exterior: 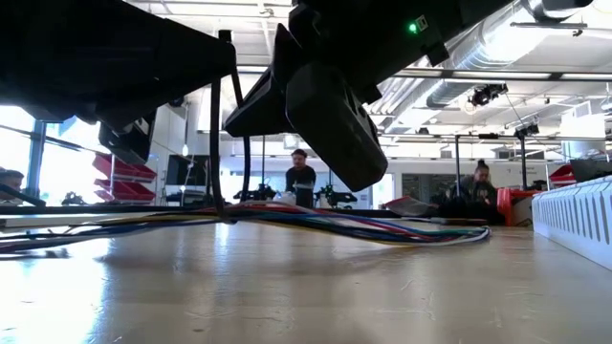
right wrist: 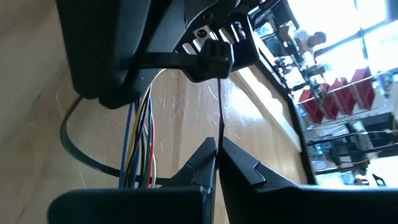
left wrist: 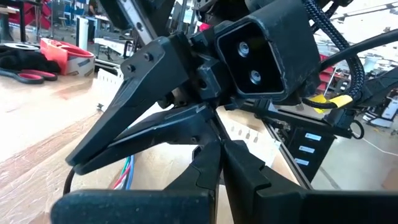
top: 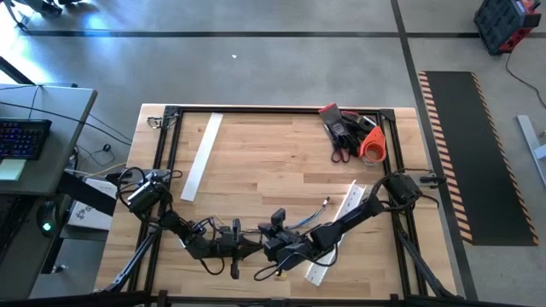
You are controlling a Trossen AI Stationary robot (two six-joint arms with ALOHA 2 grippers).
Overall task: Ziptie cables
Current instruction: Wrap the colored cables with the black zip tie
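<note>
High view: two arms meet at the table's [top: 281, 145] near edge. The left gripper [top: 247, 247] and right gripper [top: 271, 247] are both closed, the right's fingers [right wrist: 214, 163] pinching a black ziptie [right wrist: 205, 62] strap. The cables [exterior: 363, 227] lie beneath them, one bunch. Two white strips [top: 201, 156]. One tool heap [top: 351, 132] sits at the far right corner.

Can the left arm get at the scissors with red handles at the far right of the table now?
Probably not: the left gripper is shut on nothing at the near edge, and the scissors lie far across.
</note>
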